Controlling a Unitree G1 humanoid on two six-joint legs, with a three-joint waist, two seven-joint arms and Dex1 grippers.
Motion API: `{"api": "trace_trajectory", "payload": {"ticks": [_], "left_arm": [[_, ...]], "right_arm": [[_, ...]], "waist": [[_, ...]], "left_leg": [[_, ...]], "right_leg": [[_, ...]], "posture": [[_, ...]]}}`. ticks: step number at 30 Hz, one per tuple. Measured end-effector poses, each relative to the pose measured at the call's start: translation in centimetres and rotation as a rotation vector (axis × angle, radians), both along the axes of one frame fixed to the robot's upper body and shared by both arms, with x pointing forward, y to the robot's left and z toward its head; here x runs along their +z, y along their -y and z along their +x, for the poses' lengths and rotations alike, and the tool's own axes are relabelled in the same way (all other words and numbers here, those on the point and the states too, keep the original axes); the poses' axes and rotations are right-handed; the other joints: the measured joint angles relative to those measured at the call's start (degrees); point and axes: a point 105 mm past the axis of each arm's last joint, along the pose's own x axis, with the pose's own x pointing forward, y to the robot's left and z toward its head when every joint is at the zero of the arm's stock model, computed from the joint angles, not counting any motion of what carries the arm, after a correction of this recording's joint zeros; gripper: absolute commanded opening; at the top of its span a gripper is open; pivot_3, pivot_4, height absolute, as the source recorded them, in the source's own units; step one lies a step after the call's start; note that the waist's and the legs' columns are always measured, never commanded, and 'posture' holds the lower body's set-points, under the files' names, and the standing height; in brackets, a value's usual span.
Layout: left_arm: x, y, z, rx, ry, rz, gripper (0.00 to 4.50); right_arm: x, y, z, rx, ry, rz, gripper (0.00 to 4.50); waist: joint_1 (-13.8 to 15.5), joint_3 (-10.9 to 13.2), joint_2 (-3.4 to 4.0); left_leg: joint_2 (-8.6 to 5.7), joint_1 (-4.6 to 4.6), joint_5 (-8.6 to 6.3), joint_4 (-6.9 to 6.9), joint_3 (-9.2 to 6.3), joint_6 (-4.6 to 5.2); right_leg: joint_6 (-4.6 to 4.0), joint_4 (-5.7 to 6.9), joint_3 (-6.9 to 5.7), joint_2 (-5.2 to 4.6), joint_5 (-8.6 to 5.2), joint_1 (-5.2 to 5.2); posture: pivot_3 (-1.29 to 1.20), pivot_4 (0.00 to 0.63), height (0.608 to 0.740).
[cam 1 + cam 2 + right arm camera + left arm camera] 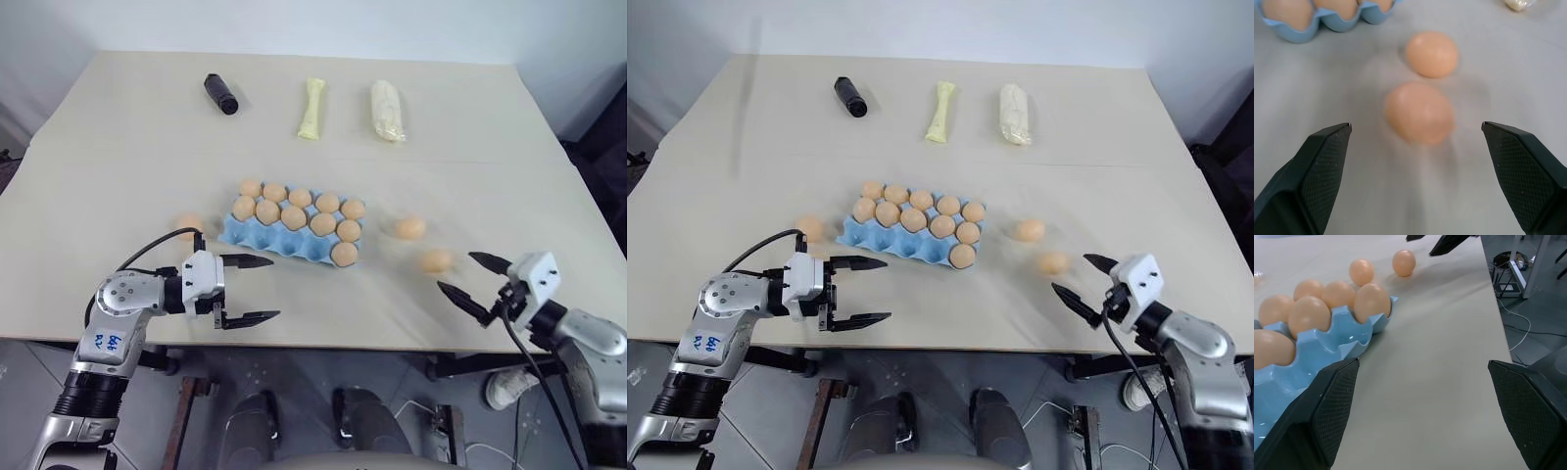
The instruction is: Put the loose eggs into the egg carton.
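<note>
**Blue carton nearly full as three eggs wait on the counter**

Light-blue and moulded, the egg carton (294, 235) sits near the middle of the cream counter (118, 127), most of its cups filled with orange-brown eggs; all but one of the cups along its near side look empty. Three loose eggs lie outside it: one egg (189, 225) just off the carton's left end, a second egg (409, 227) to the right of the carton, and a third egg (437, 259) nearer the counter's front edge. Along the far edge rest a black cylinder (220, 94), a pale yellow stick (312, 109) and a cream roll (388, 111).

The right gripper (472, 277) hovers at the front edge with its jaws wide apart and empty, pointed at the nearest loose egg, which the right wrist view shows centred between the fingers. The left gripper (247, 289) waits near the carton's front-left corner, jaws likewise spread and holding nothing.

The likely step is the right arm's pick. It should advance straight until the egg sits between the pads, close gently across its narrow width, and avoid nudging the egg, which would roll easily on the smooth counter.
</note>
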Motion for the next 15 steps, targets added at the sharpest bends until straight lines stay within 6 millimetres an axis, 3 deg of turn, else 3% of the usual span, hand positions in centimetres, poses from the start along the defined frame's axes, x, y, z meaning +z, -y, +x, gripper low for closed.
{"api": "trace_trajectory", "payload": {"ticks": [5,9,13,15], "left_arm": [[0.0,-0.6,0.4,0.036,-0.001,-0.005,4.49],[0.0,-1.1,0.4,0.061,-0.005,-0.006,4.50],[-0.4,-1.6,0.2,0.090,-0.020,-0.008,4.50],[-0.4,-1.8,0.3,0.106,-0.018,-0.008,4.50]], "right_arm": [[-0.4,-1.0,2.4,0.057,-0.032,-0.008,4.50],[-1.3,-1.7,3.0,0.086,-0.072,0.011,3.58],[-1.8,-2.2,2.7,0.115,-0.090,0.022,2.26],[-1.4,-2.6,2.4,0.138,-0.082,0.029,2.09]], "waist": [[0.17,0.00,0.01],[0.41,-0.01,0.03],[0.33,0.00,0.04],[0.31,0.00,0.04]], "left_leg": [[0.02,-0.06,-0.05,-0.02,-0.02,0.00],[0.04,-0.13,-0.09,-0.02,0.00,0.07],[0.06,-0.15,-0.10,-0.01,0.13,0.18],[0.07,-0.15,-0.20,0.00,0.13,0.00]], "right_leg": [[0.31,-0.01,-0.06,0.00,0.16,-0.07],[0.31,-0.02,-0.12,0.00,0.15,-0.13],[0.32,-0.02,-0.12,-0.03,0.15,-0.20],[0.32,0.00,-0.12,-0.03,0.15,-0.22]], "posture": [[0.00,0.150,0.740],[0.00,0.150,0.740],[0.00,0.150,0.740],[0.00,0.150,0.740]]}}
